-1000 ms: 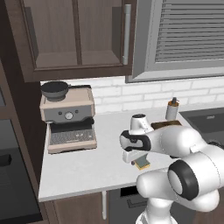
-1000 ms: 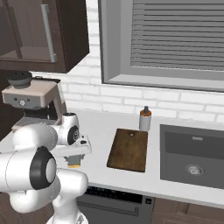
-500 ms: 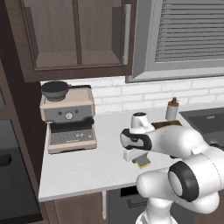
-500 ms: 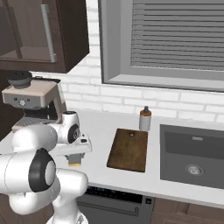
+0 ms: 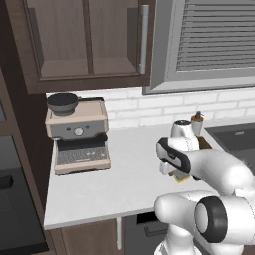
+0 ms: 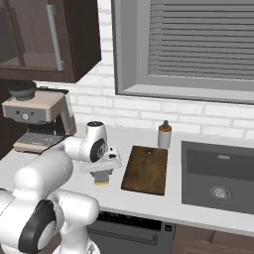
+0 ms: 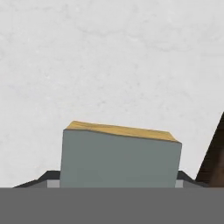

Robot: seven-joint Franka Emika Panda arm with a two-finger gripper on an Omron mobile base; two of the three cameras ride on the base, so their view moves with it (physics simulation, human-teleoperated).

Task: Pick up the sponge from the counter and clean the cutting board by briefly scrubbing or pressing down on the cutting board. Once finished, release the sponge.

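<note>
My gripper [image 6: 102,173] is shut on the sponge [image 6: 101,177], a small block with a grey-green layer over a yellow base, held low over the counter [image 6: 149,203]. In the hand view the sponge [image 7: 120,159] sits between the fingertips [image 7: 47,178], yellow side facing the pale counter [image 7: 109,65]. The dark brown cutting board [image 6: 146,168] lies just right of the sponge, and its edge [image 7: 216,153] shows at the right of the hand view. From the left base the gripper [image 5: 178,174] and a yellow corner of the sponge [image 5: 181,178] peek out under the forearm.
A coffee machine [image 6: 34,119] stands at the left end of the counter against the brick wall. A small bottle [image 6: 164,135] stands just behind the cutting board. The dark sink [image 6: 218,173] lies to the board's right. Cabinets hang above the machine.
The gripper has carried the sponge a short way to the right, toward the cutting board, and slightly upward.
</note>
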